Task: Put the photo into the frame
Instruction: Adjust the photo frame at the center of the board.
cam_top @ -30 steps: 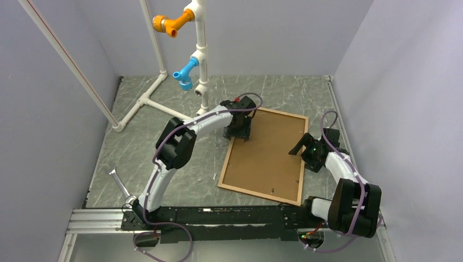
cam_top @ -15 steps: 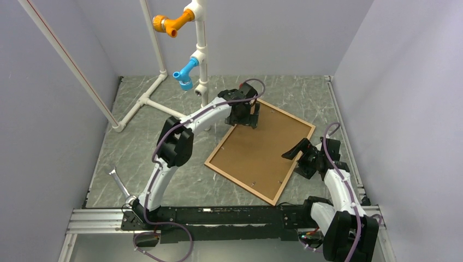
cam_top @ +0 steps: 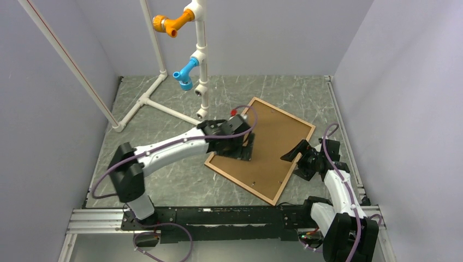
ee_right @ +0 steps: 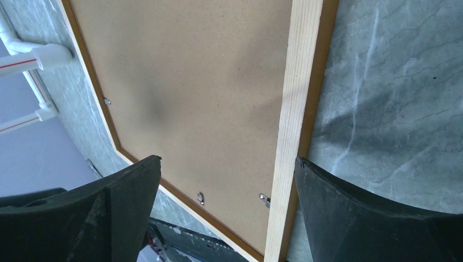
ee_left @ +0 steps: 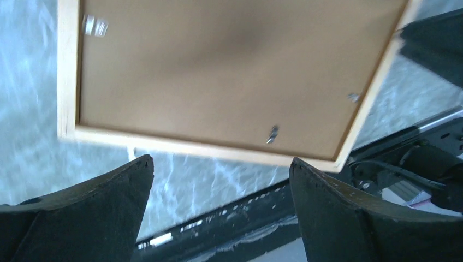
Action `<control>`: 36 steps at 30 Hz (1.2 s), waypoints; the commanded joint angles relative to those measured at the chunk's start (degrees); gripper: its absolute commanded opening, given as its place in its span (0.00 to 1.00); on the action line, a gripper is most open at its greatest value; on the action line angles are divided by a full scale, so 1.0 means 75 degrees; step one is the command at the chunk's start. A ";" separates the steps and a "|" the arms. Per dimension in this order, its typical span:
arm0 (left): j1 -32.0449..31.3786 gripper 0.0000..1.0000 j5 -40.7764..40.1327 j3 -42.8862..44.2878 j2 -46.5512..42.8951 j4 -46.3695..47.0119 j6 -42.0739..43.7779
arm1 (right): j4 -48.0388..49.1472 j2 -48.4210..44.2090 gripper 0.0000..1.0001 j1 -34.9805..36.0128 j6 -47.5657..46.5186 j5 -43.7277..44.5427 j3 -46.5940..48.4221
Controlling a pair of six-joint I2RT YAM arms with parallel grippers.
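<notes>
Wooden frame [cam_top: 275, 144] back-side up on marbled table [cam_top: 284, 87], left hand [ee_left: 221, 164] and right hand [ee_right: 227, 162] spread, empty

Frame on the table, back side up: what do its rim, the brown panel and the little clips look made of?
The frame rim: pale, unfinished-looking wood, matte, with lengthwise grain visible.
The brown panel: likely hardboard or pressed fibre, matte, uniform and grainless.
The clips: small, silvery and glinting, so probably metal, but too small to be sure.

Pale lilac walls [cam_top: 273, 33], grey marbled tabletop [cam_top: 284, 87]
</notes>
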 commanded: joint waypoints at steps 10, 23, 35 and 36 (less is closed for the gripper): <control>-0.0289 0.94 -0.0031 -0.4270 -0.1870 0.1372 -0.3796 | -0.0248 -0.0006 0.94 0.0038 -0.0339 -0.0630 0.0214; 0.0016 0.90 -0.0130 -0.4126 -0.1220 0.2389 -0.3759 | -0.0682 -0.0216 0.94 0.0046 -0.0472 -0.0742 0.0598; 0.0034 0.52 -0.0756 -0.2913 0.0261 0.1759 -0.3156 | -0.1363 -0.0396 0.94 0.0033 -0.0694 -0.0414 0.1471; 0.0045 0.49 -0.0809 -0.2722 0.0394 0.1697 -0.3034 | -0.1434 -0.0394 0.94 0.0033 -0.0738 -0.0315 0.1547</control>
